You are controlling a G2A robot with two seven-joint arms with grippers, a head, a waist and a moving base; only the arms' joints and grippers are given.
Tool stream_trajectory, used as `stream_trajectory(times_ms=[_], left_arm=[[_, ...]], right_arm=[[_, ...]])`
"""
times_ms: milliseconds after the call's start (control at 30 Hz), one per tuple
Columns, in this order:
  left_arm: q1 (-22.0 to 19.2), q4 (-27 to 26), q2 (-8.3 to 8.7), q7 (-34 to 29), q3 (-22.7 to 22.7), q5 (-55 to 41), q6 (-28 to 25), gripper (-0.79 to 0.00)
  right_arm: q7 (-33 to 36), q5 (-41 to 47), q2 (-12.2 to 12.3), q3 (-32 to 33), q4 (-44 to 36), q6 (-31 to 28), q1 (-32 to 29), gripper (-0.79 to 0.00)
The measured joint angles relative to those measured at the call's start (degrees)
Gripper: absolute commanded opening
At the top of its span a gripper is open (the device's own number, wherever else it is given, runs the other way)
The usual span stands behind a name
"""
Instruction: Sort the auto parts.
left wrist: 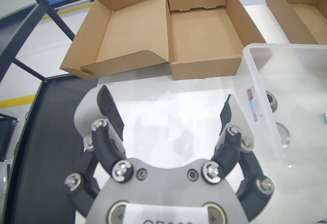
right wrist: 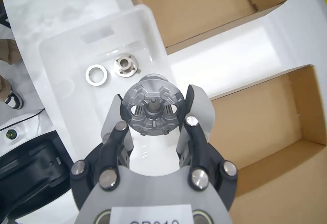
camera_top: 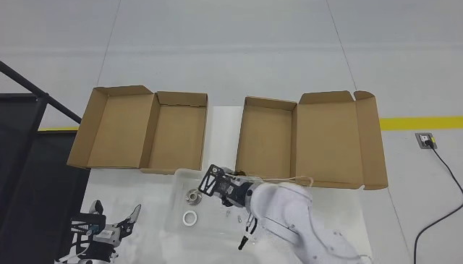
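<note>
While the top view places the right gripper over the clear plastic bin, near the rim that faces the two open cardboard boxes, it shows the held piece as no more than a dark shape. Up close, the right wrist view shows the right gripper pinching a round grey metal part by its rim. The part is a thick disc with raised blocks around its face, a central hub, and two openings with ribbed rollers visible inside. It hangs above the bin.

On the bin floor lie a flat metal ring and, just beside it, a flanged metal hub with a centre bore. From above, both are small pale circles.

In the left wrist view, the left gripper has its fingers spread wide with nothing between them. It is above the white table, beside the bin wall and facing the left box. The top view puts the right box on the other side of the bin.
</note>
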Motion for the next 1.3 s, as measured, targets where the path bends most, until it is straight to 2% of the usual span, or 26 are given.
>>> stream_trajectory(times_ms=[133,233,433,533,633,833,1300], left_arm=[[0.0,0.0,0.00,0.0,0.0,0.0,0.0,0.000],[0.0,0.0,0.00,0.0,0.0,0.0,0.0,0.000],[0.0,0.0,0.00,0.0,0.0,0.0,0.0,0.000],[0.0,0.0,0.00,0.0,0.0,0.0,0.0,0.000],[0.0,0.0,0.00,0.0,0.0,0.0,0.0,0.000],[0.0,0.0,0.00,0.0,0.0,0.0,0.0,0.000],[0.0,0.0,0.00,0.0,0.0,0.0,0.0,0.000]], right_arm=[[1.1,-4.1,0.7,3.6,-5.8,1.1,-0.3,-0.785],[1.6,-6.0,0.7,5.8,-6.4,2.8,1.0,-0.785],[1.8,-4.3,-0.1,7.3,4.2,5.7,7.7,-0.785],[0.3,-1.9,-0.8,6.3,12.3,6.5,11.7,-0.785],[-1.7,-1.8,-1.8,4.8,20.9,10.2,15.4,-0.785],[-5.0,-3.0,-3.4,1.9,31.8,15.3,19.5,-0.785],[-6.0,-4.0,-3.7,1.2,33.1,16.1,19.4,-0.785]])
